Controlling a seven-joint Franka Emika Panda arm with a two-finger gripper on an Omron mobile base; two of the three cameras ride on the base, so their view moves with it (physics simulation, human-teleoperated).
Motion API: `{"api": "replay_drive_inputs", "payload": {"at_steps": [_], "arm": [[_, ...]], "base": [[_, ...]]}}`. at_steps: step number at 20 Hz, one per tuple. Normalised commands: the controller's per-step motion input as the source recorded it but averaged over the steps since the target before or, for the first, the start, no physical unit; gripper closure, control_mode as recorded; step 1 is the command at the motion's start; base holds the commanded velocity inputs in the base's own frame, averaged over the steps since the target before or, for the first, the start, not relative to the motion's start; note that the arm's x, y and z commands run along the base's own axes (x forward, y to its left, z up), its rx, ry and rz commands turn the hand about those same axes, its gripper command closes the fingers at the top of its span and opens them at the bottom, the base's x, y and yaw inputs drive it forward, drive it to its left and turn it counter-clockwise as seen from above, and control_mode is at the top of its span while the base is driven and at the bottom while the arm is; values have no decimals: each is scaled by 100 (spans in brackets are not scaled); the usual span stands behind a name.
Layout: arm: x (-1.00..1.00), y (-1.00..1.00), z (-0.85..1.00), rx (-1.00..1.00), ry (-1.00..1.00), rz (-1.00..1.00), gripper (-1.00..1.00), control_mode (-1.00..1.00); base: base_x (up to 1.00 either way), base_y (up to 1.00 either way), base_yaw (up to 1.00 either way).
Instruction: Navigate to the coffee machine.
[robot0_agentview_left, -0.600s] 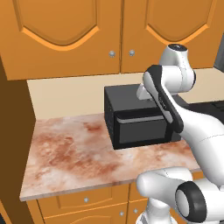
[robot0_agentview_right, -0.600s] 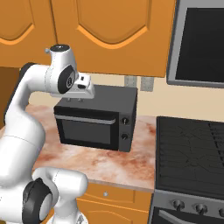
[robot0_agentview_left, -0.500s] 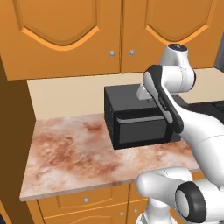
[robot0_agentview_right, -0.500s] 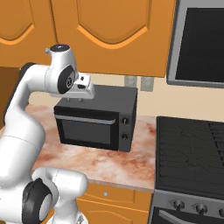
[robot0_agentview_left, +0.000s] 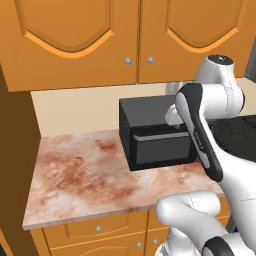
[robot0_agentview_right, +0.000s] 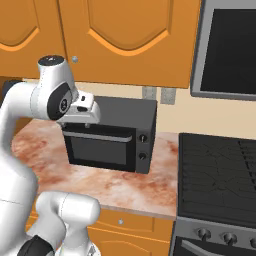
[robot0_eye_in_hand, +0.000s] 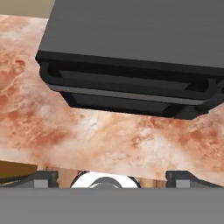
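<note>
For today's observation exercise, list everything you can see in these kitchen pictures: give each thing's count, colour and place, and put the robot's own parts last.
toaster oven: one, black, on the counter against the back wall; two knobs on its front right.
counter: one, reddish-brown marble pattern, under the oven.
upper cabinets: orange doors with small round knobs, above the counter.
lower drawers: orange, below the counter edge.
wall outlets: two, grey, on the beige wall behind the oven.
stove: one, black grates, right of the counter, knobs on its front.
microwave: one, dark door with grey frame, above the stove.
arm: one, white with dark joints, in front of the oven.
fingers: two, dark, spread apart above the counter edge.
</note>
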Motion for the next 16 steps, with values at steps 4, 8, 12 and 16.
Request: {"api": "replay_drive_inputs", "payload": {"at_steps": [4, 8, 12, 16], "arm": [[-100, 0, 0, 0, -15, 0, -100, -100], [0, 0, 0, 0, 0, 0, -100, 100], [0, 0, 0, 0, 0, 0, -100, 100], [0, 0, 0, 0, 0, 0, -100, 100]], "base": [[0, 0, 0], [-100, -19, -5], [-59, -93, -21], [-13, -100, -29]]}}
